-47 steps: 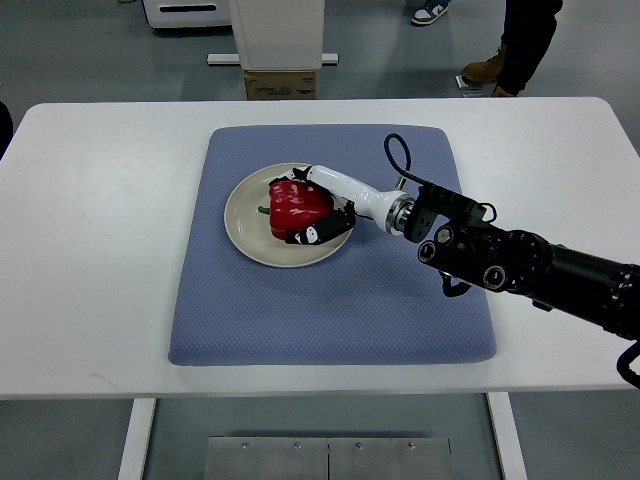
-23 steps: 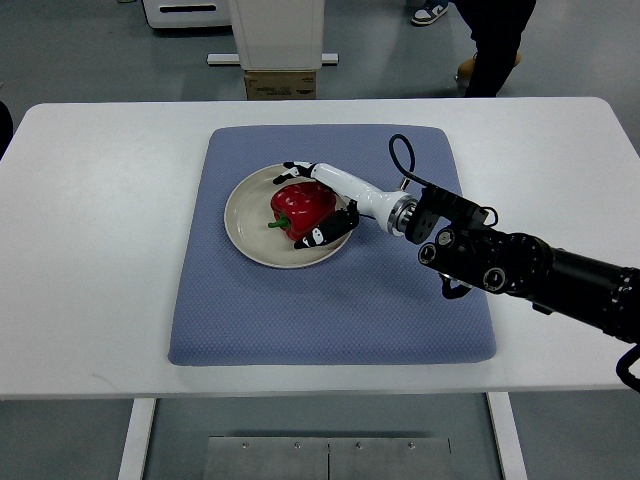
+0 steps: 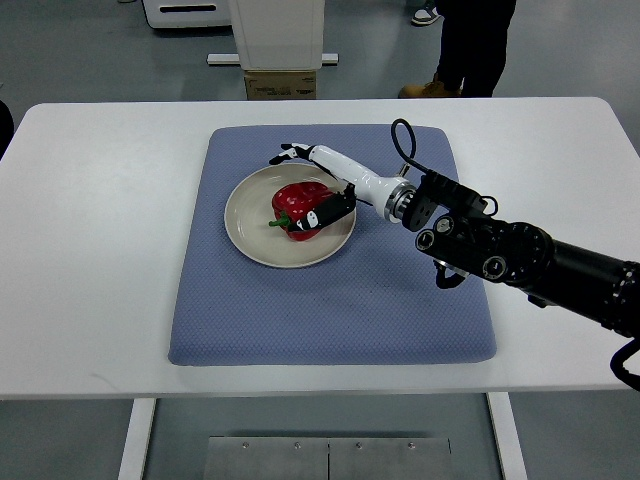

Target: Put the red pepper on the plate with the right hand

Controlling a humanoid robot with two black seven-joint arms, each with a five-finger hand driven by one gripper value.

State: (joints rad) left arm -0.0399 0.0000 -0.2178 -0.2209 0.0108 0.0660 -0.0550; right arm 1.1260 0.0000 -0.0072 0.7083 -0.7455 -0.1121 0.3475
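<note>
A red pepper [image 3: 298, 206] with a green stem lies on its side on a round cream plate [image 3: 250, 238], which sits on a blue mat [image 3: 330, 300]. My right hand [image 3: 310, 185], white with black fingertips, comes in from the right edge and hovers over the pepper's right side. Its fingers [image 3: 290, 153] are spread above the plate's far rim, and its thumb [image 3: 325, 212] lies by the pepper's near right side. The hand looks open and lifted off the pepper. My left arm does not show.
The mat lies on a white table [image 3: 90, 250]. The dark right forearm [image 3: 520, 262] stretches over the mat's right part. A person's legs [image 3: 470, 45] stand beyond the table's far edge, beside a white stand [image 3: 275, 35].
The right hand has let go of the pepper and moved up and away, fingers spreading. The pepper has settled on the plate. The person behind the table walked left.
</note>
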